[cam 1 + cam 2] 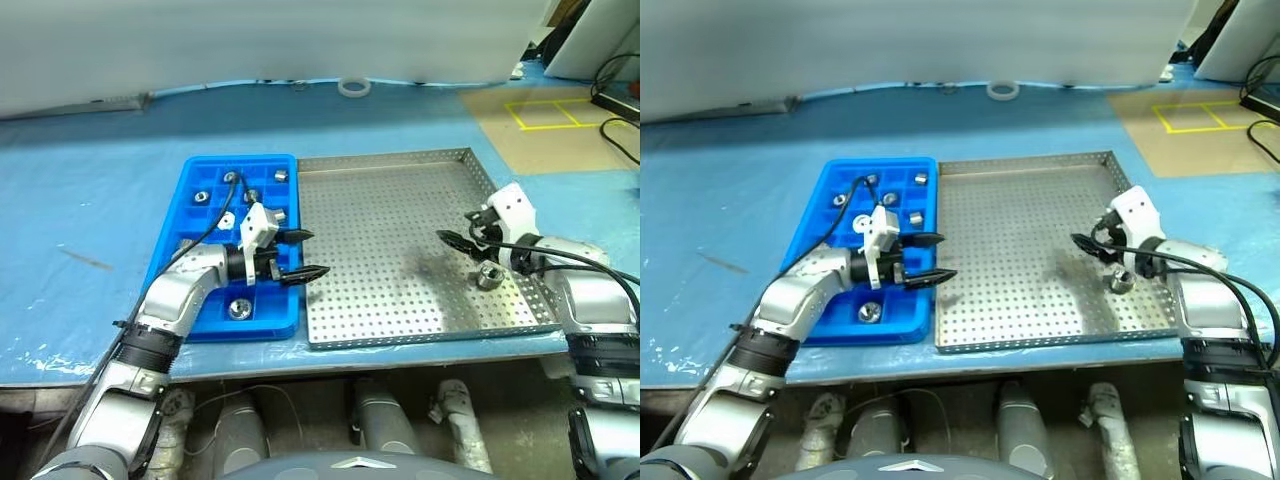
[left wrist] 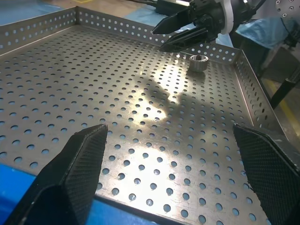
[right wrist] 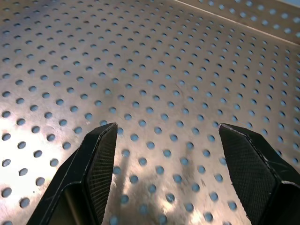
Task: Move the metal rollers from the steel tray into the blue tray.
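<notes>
1. One roller is left in the steel tray, lower right of the frame in the head view, just inside the right rim. The rest, several rollers, already sit in compartments of the blue tray, which lies flush against the steel tray's left edge.

2. The right hand hovers just above and a bit left of that roller, fingers apart with nothing between them. The left hand is spread wide and empty too, pointing across the seam between the two trays.

3. My take on doing this pick well: the roller is standing on its flat end close to the rim, so I'd bring the right hand back toward it and drop the fingers on either side of the round wall, not squeeze from an angle, or it'll probably squirt away on the slick perforated floor. The rim leaves little room on the outer side, so line up before closing.

4. View differences: the left wrist view catches both the roller and the right hand near the tray's far corner, showing a gap between them. The right wrist view has just open fingers over bare holes, so from there you can't judge the roller.
</notes>
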`<act>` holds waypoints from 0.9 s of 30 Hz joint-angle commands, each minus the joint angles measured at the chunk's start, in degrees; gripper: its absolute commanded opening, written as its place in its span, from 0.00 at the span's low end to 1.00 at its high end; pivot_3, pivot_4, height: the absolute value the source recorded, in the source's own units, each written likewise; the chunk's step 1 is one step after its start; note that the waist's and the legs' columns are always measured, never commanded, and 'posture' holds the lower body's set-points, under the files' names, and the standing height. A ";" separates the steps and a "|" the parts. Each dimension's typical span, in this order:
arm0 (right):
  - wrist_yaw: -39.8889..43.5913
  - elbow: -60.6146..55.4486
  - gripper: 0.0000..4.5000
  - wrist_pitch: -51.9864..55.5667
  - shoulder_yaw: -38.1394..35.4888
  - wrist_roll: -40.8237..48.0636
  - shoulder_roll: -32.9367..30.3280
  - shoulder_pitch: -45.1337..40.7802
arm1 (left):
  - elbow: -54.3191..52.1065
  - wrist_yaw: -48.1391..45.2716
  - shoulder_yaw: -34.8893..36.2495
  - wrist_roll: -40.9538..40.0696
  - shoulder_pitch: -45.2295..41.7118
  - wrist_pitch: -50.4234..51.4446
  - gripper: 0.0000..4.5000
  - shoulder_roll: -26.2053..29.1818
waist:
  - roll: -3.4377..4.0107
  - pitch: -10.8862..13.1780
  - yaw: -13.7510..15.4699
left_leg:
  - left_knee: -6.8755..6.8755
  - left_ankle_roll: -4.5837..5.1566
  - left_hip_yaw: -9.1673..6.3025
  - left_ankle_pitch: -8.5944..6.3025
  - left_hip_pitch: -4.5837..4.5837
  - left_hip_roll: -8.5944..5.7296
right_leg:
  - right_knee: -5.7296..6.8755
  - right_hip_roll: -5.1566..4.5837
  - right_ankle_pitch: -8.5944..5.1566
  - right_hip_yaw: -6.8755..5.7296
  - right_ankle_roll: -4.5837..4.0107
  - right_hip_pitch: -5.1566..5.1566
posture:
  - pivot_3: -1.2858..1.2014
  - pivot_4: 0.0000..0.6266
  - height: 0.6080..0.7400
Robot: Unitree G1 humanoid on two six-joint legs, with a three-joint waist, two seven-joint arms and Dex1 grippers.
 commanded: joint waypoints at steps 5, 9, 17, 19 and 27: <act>-3.96 -4.18 0.80 6.60 -3.75 1.71 -1.81 4.37 | 2.21 -2.85 0.06 1.16 -2.37 -2.28 1.00 -0.77 | 0.00 0.00 -1.11 | 0.14 0.11 0.01 -0.07 -0.07 0.00 | -0.04 0.03 -0.03 0.05 0.06 0.02 | 0.32 0.24 1.00; -3.71 -5.28 0.80 10.41 -5.16 3.35 -2.68 8.29 | 2.62 -3.25 0.08 1.52 -2.61 -2.46 1.00 -1.05 | 0.00 0.00 -1.20 | 0.17 0.14 0.01 -0.09 -0.11 0.00 | -0.07 0.05 -0.14 0.07 0.24 0.02 | 0.31 0.24 1.00; -3.89 -7.88 0.44 11.23 -5.07 7.04 -1.68 8.57 | 1.69 -3.35 0.52 1.86 -1.93 -1.79 1.00 -1.02 | -0.01 -0.01 -1.43 | 0.24 0.16 0.01 -0.10 -0.09 0.01 | -0.11 0.16 -0.20 0.08 0.35 0.05 | 0.31 0.24 1.00; -3.66 -7.76 0.37 10.84 -4.70 8.14 -1.06 6.28 | 1.05 -2.77 1.02 1.85 -1.59 -1.60 1.00 -0.68 | 0.00 -0.01 -1.73 | 0.26 0.16 0.01 -0.10 -0.08 0.01 | -0.11 0.22 -0.20 0.07 0.36 0.02 | 0.33 0.24 1.00; 3.06 -1.57 0.37 3.24 4.07 10.62 4.48 -8.01 | -8.86 3.11 5.70 0.60 5.70 1.75 1.00 2.79 | -0.01 -0.01 -1.88 | 0.24 0.12 -0.05 -0.08 -0.02 0.06 | -0.01 0.26 -0.18 0.01 0.37 -0.03 | 0.41 0.24 1.00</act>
